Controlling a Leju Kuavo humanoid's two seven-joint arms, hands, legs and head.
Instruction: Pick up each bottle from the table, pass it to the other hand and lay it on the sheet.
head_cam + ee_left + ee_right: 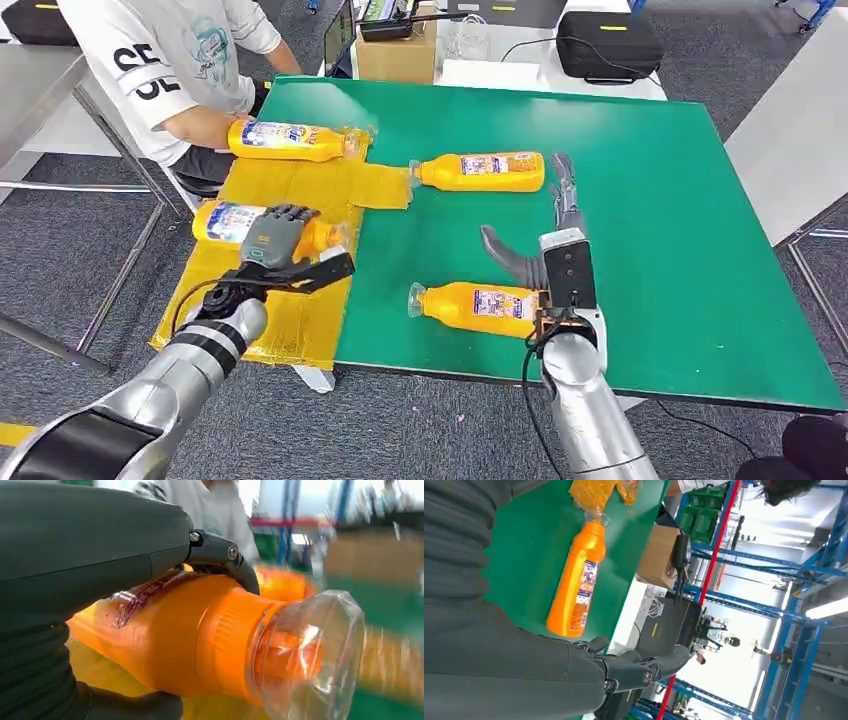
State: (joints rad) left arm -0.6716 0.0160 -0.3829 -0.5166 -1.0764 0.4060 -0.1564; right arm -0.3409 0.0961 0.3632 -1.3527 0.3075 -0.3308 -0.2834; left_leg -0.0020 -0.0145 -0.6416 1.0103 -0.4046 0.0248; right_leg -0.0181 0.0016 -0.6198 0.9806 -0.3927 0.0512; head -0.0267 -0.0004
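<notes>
Left hand (272,238): fingers wrapped round bottle (225,221), held above sheet (290,190), likely being laid down. Right hand (548,235): fingers spread, holding nothing, between near bottle (478,307) and far bottle (484,171) on table (680,230). Fourth bottle (285,140) on sheet.

The left hand (272,236) is gripping a bottle (228,222) held above the yellow sheet (300,190); the right hand (545,235) is hovering spread above the green bench (660,220), between two other lying bottles
</notes>
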